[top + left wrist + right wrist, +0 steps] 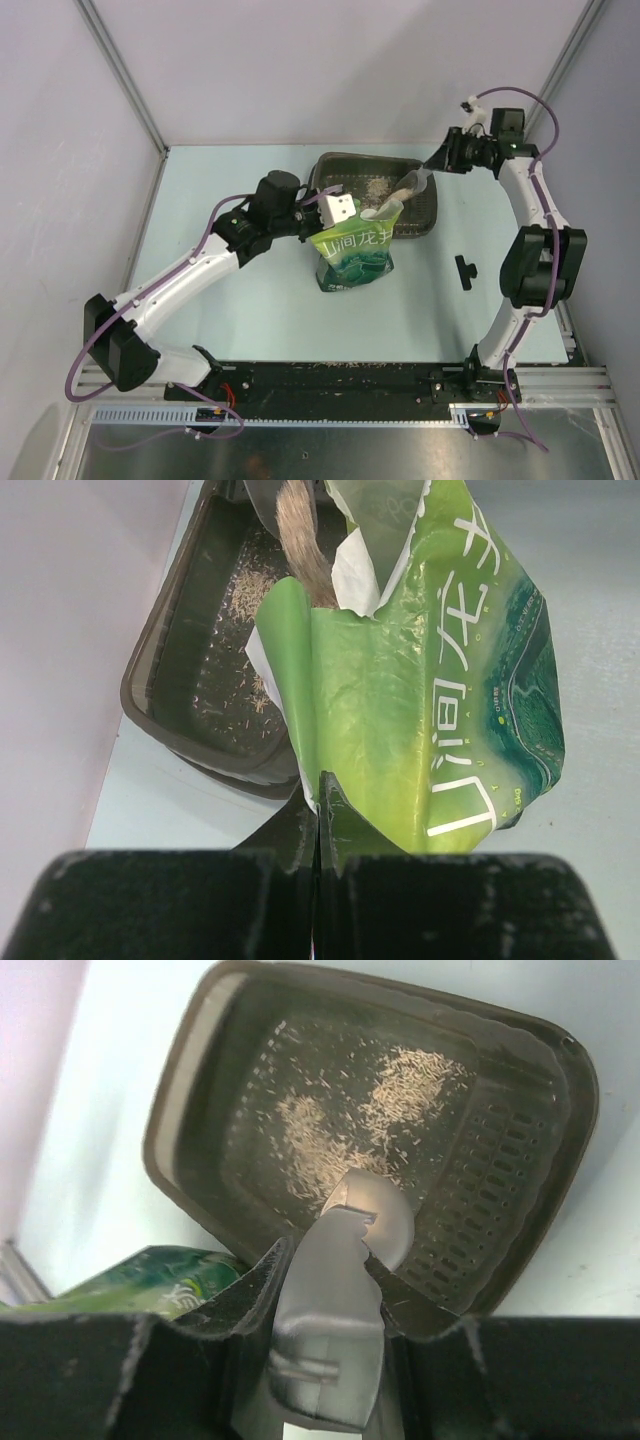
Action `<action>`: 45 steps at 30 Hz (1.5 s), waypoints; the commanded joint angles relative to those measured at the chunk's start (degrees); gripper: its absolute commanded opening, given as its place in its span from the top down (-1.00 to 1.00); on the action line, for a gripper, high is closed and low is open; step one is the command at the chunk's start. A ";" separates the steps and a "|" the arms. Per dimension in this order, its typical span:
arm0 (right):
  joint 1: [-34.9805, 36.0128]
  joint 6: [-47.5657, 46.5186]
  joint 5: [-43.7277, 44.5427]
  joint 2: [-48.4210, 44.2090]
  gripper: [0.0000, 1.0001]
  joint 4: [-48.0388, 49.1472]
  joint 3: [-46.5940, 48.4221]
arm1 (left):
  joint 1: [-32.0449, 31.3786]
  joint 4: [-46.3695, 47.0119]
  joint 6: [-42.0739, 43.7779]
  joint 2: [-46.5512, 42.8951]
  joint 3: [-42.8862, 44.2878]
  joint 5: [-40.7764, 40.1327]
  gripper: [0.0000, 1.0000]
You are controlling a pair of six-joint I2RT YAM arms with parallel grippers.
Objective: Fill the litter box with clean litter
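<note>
The litter box (pixel 420 205) is a dark tray at the back of the table; it also shows in the left wrist view (pixel 150 680) and the right wrist view (pixel 560 1080). Thin patches of clean litter (pixel 310 1150) lie on its floor. My left gripper (pixel 335 210) is shut on the open top edge of the green bag (pixel 420 680), which stands against the tray's front (pixel 355 255). My right gripper (pixel 437 165) is shut on the handle of a clear scoop (pixel 335 1290). The scoop (pixel 398 195) carries tan litter (pixel 300 550) and hangs over the bag's mouth and the tray's front.
A small black part (pixel 465 270) lies on the table to the right of the bag. Grey walls enclose the table at the back and both sides. The left arm (pixel 190 270) stretches across the table's left half.
</note>
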 commanded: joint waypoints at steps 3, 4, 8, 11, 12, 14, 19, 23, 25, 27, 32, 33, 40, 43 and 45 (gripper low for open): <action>8.51 -21.91 16.66 -6.18 1.00 -6.08 5.29 | 0.56 -1.25 -0.52 0.11 -0.03 1.02 1.00; 9.32 -23.50 17.98 -7.32 1.00 -6.43 5.56 | 0.65 -1.25 -0.52 0.11 0.23 0.85 1.00; 12.22 -31.23 26.40 -10.75 1.00 -5.91 5.73 | 0.65 -0.99 -0.52 0.29 0.41 0.58 1.00; 11.18 -30.20 25.22 -11.99 1.00 -6.95 11.16 | 0.65 -1.08 -0.60 0.47 0.32 0.58 1.00; 10.39 -26.89 22.59 -11.82 1.00 -8.35 14.06 | 0.65 -0.90 -0.52 0.47 0.41 0.58 1.00; 7.75 -23.36 13.22 -10.42 1.00 -14.84 25.17 | 0.65 -0.90 -0.69 0.47 0.41 0.58 1.00; 3.36 -11.84 -7.11 -7.51 1.00 -25.84 36.50 | 0.65 -0.73 -1.56 0.20 1.99 0.41 0.99; 2.91 -11.03 -16.27 -9.44 1.00 -28.49 33.61 | 0.74 1.29 -3.76 -1.20 3.40 0.58 1.00; 2.82 -12.17 -17.60 -10.41 1.00 -29.98 31.67 | 0.74 2.87 -4.82 -2.08 3.75 0.85 1.00; 2.64 -13.05 -18.83 -10.41 1.00 -32.69 31.75 | 0.65 3.58 -5.43 -2.96 4.10 1.11 1.00; 2.56 -19.01 -19.19 -11.20 1.00 -38.94 32.45 | 0.74 4.37 -5.79 -4.37 3.66 1.64 1.00; 2.64 -19.99 -19.01 -11.29 1.00 -40.86 32.45 | 0.65 4.55 -5.79 -4.98 3.40 1.64 1.00; 4.31 -27.99 -15.76 -11.29 1.00 -46.33 32.19 | 0.65 4.72 -5.52 -6.13 2.96 2.34 1.00; 4.67 -32.46 -13.48 -10.41 1.00 -49.40 32.19 | 0.65 4.72 -5.35 -6.04 2.96 2.25 1.00; 7.03 -34.41 -12.60 -9.54 1.00 -51.33 32.28 | 0.65 4.81 -5.26 -6.13 2.78 2.34 1.00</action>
